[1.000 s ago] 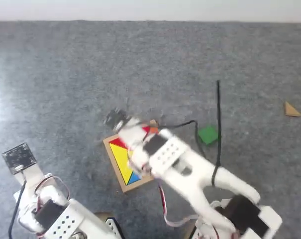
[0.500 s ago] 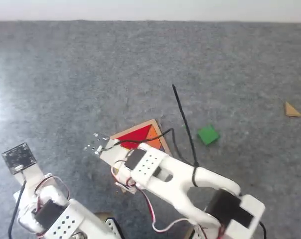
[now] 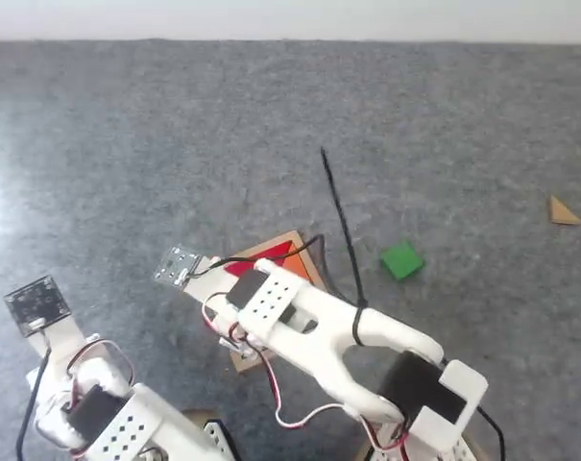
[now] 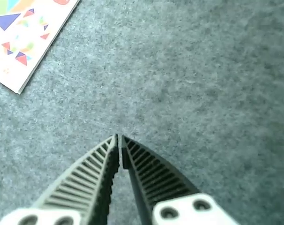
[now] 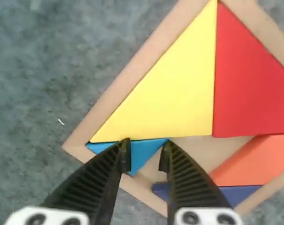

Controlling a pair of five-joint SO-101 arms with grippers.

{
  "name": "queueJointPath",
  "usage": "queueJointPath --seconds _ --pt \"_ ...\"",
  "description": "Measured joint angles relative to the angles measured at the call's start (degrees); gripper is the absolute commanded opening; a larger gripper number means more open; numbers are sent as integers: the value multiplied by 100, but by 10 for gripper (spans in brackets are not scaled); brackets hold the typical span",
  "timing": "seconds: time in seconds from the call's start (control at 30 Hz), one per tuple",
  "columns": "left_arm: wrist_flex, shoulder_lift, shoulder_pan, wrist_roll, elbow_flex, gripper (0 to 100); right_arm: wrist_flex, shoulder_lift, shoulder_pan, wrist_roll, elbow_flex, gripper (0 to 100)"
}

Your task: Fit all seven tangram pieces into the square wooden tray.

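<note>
1. Right wrist view: the right gripper (image 5: pixel 145 150) hangs slightly spread over the blue triangle (image 5: pixel 141 160), which lies inside the wooden tray (image 5: pixel 132 75).
2. The left gripper (image 4: pixel 119 140) is pressed together above bare carpet.
3. The green square (image 3: pixel 401 260) lies loose, apart from the tray. It looks light, stiff and smooth, so it is best pinched across parallel edges.

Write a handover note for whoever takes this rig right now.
The left gripper is shut and empty over the bare mat.
The right gripper is open, with its tips astride the blue triangle in the tray.
Done: the yellow triangle, red triangle, orange piece, blue triangle and dark blue piece lie in the tray.
Left: the green piece, on the mat apart from the tray, and the tan triangle farther out, probably the seventh.
</note>
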Motion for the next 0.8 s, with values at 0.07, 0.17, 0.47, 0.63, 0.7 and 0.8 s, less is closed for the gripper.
queueJointPath --seconds 0.07,0.17,0.47,0.63,0.7,0.8 --pt "0 0 0 0 0 15 -18 -53 114 44 62 75" --pt "0 0 0 0 0 15 -26 -176 246 70 176 75" --pt "0 0 0 0 0 15 281 -360 202 70 220 75" --pt "0 0 0 0 0 15 334 -431 88 88 220 75" --pt "0 0 0 0 0 15 413 -431 88 88 220 75" --pt "0 0 0 0 0 15 413 -431 88 88 220 75"
